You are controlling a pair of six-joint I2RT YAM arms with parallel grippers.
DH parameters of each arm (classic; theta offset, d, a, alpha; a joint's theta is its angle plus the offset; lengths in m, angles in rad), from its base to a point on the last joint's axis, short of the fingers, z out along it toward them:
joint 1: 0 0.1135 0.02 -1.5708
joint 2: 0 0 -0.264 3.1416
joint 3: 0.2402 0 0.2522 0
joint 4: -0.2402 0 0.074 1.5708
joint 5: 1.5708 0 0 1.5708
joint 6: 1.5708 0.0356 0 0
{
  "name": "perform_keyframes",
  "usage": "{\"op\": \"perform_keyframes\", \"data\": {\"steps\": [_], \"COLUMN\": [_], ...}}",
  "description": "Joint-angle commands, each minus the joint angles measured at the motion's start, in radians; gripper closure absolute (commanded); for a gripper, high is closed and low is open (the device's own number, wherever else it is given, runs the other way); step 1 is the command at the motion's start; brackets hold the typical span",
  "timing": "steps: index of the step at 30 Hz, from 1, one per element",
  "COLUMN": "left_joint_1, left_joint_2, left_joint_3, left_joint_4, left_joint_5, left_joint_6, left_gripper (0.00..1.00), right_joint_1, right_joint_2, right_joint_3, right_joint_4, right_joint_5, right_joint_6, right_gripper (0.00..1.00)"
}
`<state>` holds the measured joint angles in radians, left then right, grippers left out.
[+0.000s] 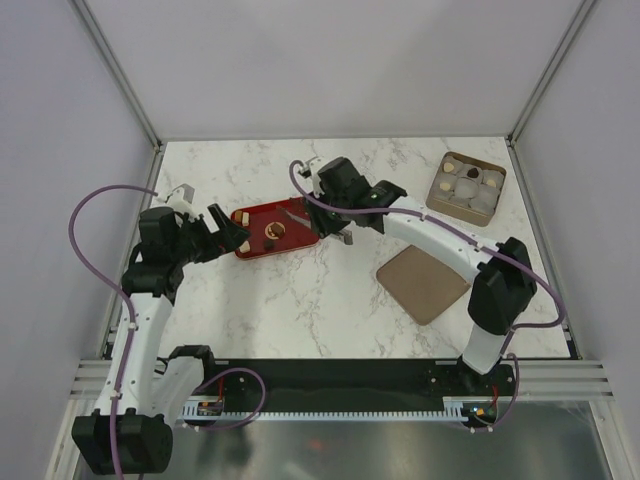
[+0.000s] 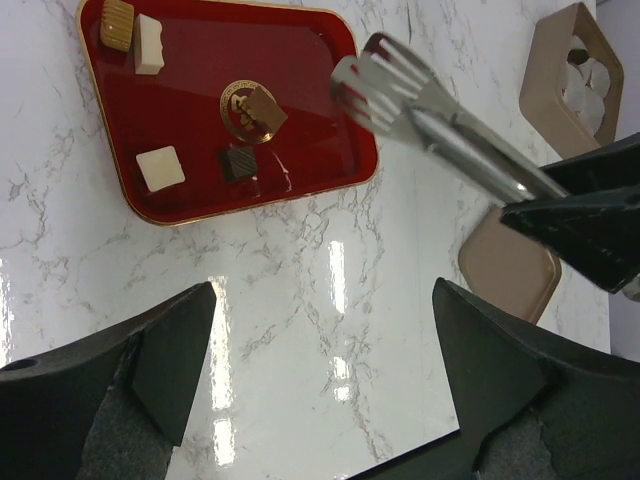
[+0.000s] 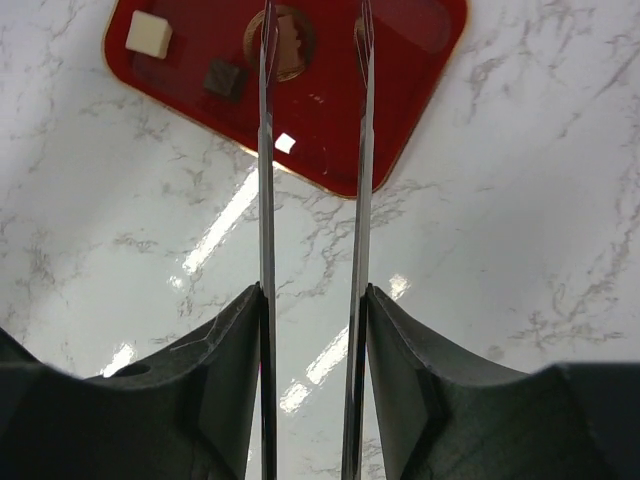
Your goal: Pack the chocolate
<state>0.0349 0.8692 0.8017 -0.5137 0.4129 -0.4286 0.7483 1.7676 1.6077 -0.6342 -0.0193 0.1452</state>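
Several small chocolate pieces lie in a red tray: a white one, a dark one, a brown one on the gold emblem, and a tan and white pair at the far corner. My right gripper is shut on metal tongs. The tong arms stand apart over the tray with nothing between the tips. The brown piece shows between them, lower down. My left gripper is open above bare marble by the tray's left edge.
A tan box with cupped pieces inside stands at the back right; its wall shows in the left wrist view. A flat brown square lid lies on the marble in front of it. Walls close the table on three sides.
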Motion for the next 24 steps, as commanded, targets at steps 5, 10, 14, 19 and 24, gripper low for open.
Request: {"op": "perform_keyframes", "data": {"steps": [5,10,14,19,24], "left_joint_1": [-0.004,-0.004,-0.004,-0.004,-0.003], "left_joint_2": [-0.076,-0.093,-0.084,-0.078,-0.076], "left_joint_3": [0.002,0.001,0.002,0.004,0.004], "left_joint_4": [0.024,0.021,0.021,0.02,0.018], "left_joint_5": [-0.051,-0.062,-0.056,-0.057,-0.054], "left_joint_6": [0.034,0.034,0.034,0.036,0.036], "left_gripper": [0.03,0.03,0.03,0.03,0.03], "right_joint_1": [0.072,0.1,0.115,0.143,0.148], "right_joint_2": [0.056,0.116,0.142,0.174,0.187], "right_joint_3": [-0.051,-0.038,-0.032,-0.025,-0.029], "right_joint_4": [0.145,0.171,0.188,0.185,0.171], "right_joint_5": [-0.005,0.012,0.036,0.091,0.134], "right_joint_6": [-0.068,-0.087,-0.098,-0.111,-0.107], "right_gripper": [0.48,0.48,0.48,0.48,0.5]}}
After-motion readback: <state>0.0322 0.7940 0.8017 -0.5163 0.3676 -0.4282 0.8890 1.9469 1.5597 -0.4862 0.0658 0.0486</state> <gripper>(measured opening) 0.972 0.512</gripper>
